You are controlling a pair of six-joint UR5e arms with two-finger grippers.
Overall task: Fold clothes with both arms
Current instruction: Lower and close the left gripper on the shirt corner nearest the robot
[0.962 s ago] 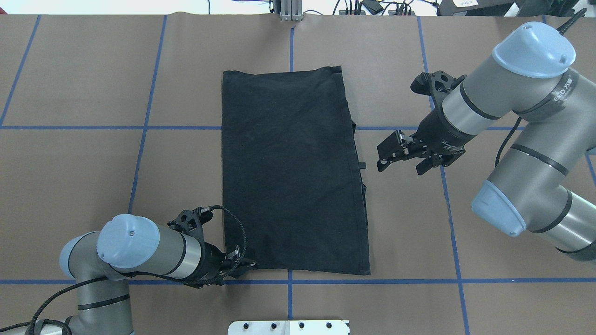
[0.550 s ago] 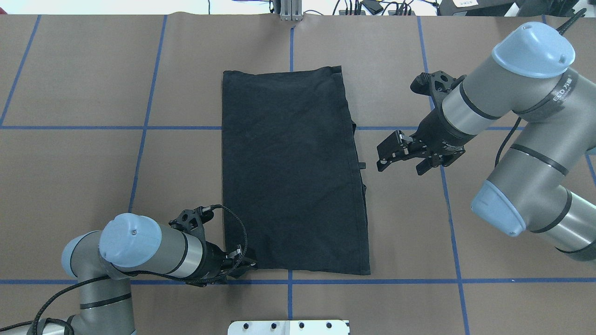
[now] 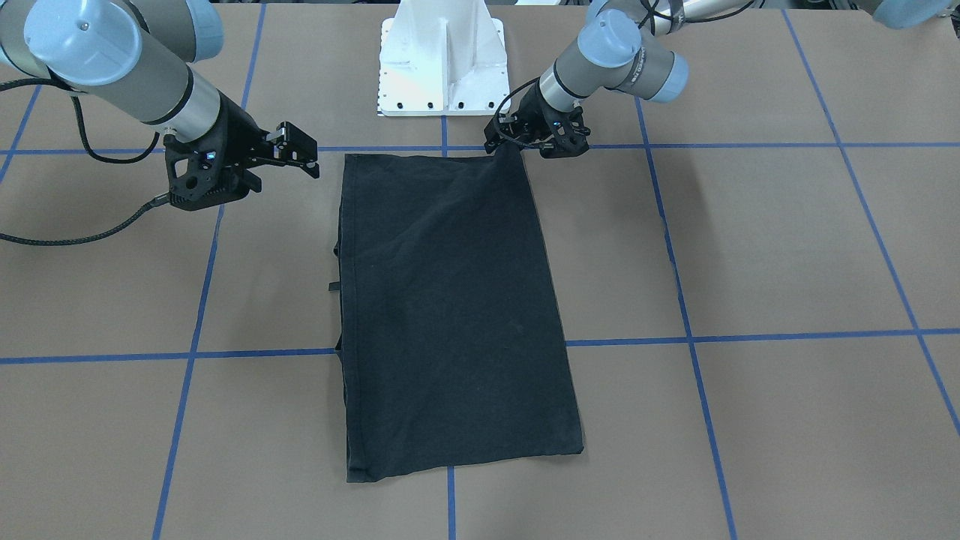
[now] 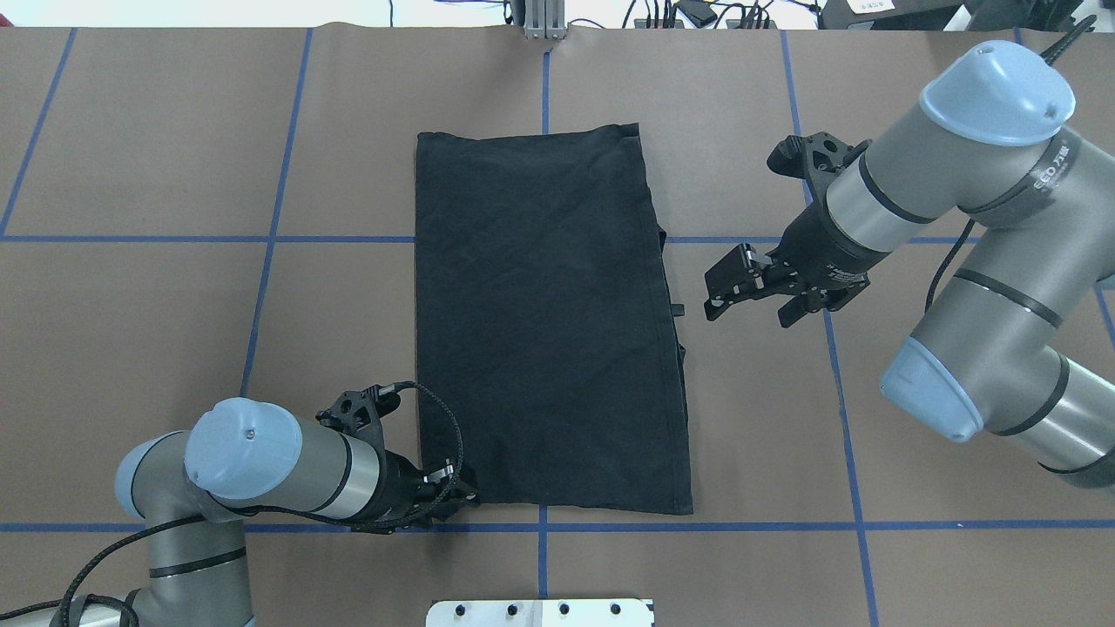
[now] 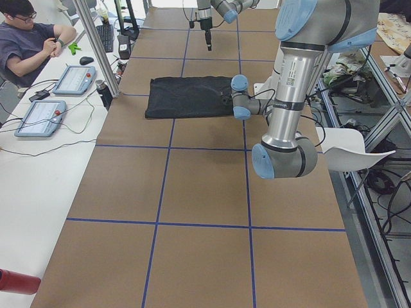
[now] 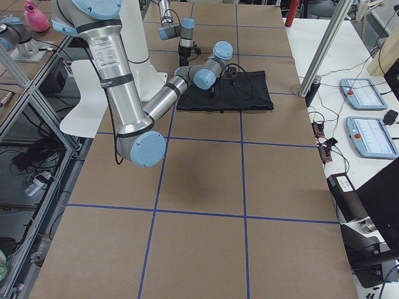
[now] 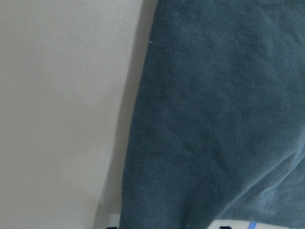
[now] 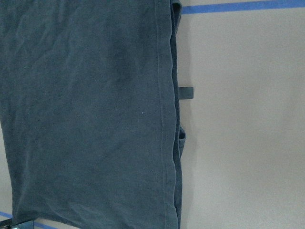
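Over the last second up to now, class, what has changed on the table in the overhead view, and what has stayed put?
Nothing has visibly changed. The left end effector stays at the near left corner of the T-shirt; whether it grips the cloth cannot be told. The right end effector still hovers open beside the T-shirt's right edge. The T-shirt lies flat, folded lengthwise, as before.

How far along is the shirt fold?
Done: the shirt lies flat as a long narrow strip, its sides apparently folded in. In hand: the left gripper sits at its near corner, though the grip is unclear. The right gripper hangs open beside the shirt, not touching it. Left: likely the crosswise folds.
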